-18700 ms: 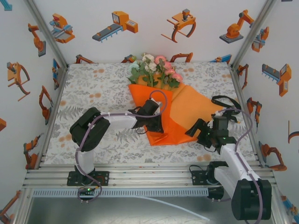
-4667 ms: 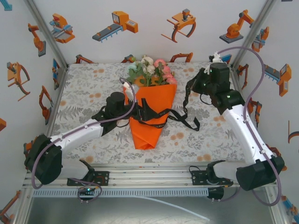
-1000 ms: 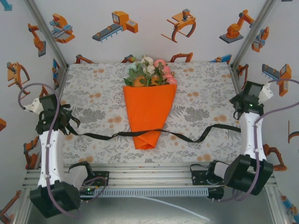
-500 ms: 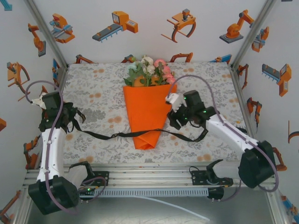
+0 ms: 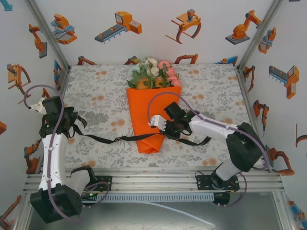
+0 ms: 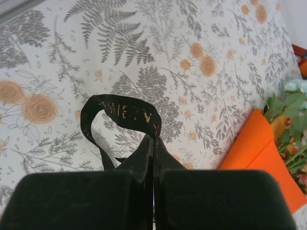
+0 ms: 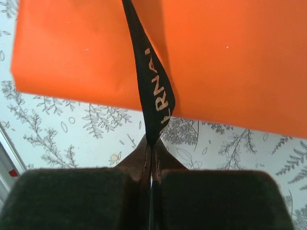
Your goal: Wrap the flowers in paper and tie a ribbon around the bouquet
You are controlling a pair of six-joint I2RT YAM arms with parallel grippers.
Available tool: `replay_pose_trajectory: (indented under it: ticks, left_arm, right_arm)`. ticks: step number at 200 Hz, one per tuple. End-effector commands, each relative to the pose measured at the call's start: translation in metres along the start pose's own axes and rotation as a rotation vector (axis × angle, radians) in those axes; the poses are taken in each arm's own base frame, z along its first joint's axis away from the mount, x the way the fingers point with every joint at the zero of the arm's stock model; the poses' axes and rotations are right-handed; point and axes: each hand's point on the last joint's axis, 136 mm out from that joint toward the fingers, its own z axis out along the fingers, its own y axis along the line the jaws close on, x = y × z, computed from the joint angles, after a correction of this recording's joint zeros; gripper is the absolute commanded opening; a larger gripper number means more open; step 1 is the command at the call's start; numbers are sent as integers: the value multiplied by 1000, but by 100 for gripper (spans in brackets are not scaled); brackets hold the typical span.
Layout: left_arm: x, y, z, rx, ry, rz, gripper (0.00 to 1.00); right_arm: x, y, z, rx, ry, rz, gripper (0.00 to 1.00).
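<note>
On tablecloth (image 5: 96,91), bouquet (image 5: 151,112) near-to-far, flowers (image 5: 154,72) rearward

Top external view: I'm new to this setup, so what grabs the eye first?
A bright orange paper cone lies mid-frame, pink, white and green artificial blooms at its far, wide end. A long black fabric ribbon crosses its near tip, pinched shut in the left pincer and right pincer.

The bouquet (image 5: 151,112) is occupying the middle of the surface (image 5: 96,86), and the ribbon (image 5: 113,140) is stretching across the near left part. The right arm (image 5: 211,128) is blocking the near right part. Open room is lying in both far corners.
</note>
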Motion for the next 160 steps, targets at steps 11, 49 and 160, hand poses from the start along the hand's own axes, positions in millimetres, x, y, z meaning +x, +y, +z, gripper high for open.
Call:
replay_pose_trajectory:
  ticks: [11, 49, 160]
  left_arm:
    - [-19, 29, -25, -86, -85, -148, 0]
    - [-38, 56, -54, -132, -195, -266, 0]
    - [6, 63, 4, -86, -22, -378, 0]
  right_arm:
    - [-2, 57, -42, -1, -49, -111, 0]
    - [17, 105, -63, -13, -47, -128, 0]
    - [87, 15, -34, 416, 354, -1, 0]
